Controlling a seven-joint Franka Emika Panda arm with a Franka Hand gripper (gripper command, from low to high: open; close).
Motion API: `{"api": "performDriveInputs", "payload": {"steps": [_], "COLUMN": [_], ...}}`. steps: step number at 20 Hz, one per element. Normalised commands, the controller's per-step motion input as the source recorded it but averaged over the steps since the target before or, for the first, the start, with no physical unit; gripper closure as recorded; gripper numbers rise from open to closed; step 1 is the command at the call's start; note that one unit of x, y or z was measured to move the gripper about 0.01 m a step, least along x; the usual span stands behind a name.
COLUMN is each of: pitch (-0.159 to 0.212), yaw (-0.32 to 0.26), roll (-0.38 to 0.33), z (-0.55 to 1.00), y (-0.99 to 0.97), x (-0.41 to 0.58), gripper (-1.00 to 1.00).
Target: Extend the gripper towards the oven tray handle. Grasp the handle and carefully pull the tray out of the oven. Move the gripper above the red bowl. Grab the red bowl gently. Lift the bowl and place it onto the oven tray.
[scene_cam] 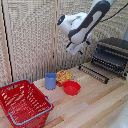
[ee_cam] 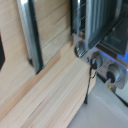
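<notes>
Gripper (scene_cam: 75, 48) hung empty, opening hard to judge; red bowl (scene_cam: 71, 88) below it looked light, rigid, slick, so pinching 1 rim wall seemed best.

A red mesh basket (scene_cam: 24, 104) with a blue rim sits on the wooden desk (scene_cam: 95, 102). A blue cup (scene_cam: 50, 81) stands near it, just beside a yellow-and-red packet (scene_cam: 63, 76).

The wooden table (scene_cam: 95, 102) carries the oven (scene_cam: 111, 56), red bowl (scene_cam: 71, 88), blue cup (scene_cam: 50, 81) and red basket (scene_cam: 22, 104).

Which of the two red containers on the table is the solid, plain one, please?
The small round red bowl beside the blue cup; the large red basket is mesh with a blue rim.
</notes>
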Motion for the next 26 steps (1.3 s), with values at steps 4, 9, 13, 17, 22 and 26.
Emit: {"api": "performDriveInputs", "payload": {"steps": [4, 9, 13, 17, 22, 26], "pitch": [0.0, 0.0, -0.026, -0.041, -0.039, -0.084], "yaw": [-0.181, -0.212, -0.192, -0.169, -0.146, -0.115], "roll": [0.244, 0.164, 0.124, 0.135, 0.121, 0.084], "z": [0.13, 0.0, -0.07, -0.11, -0.23, -0.47], "y": [0.33, 0.35, 0.36, 0.34, 0.37, 0.37], "x": [-0.146, -0.162, -0.274, -0.357, -0.39, -0.504], "gripper": [-1.0, -1.0, -1.0, -1.0, -1.0, -1.0]}}
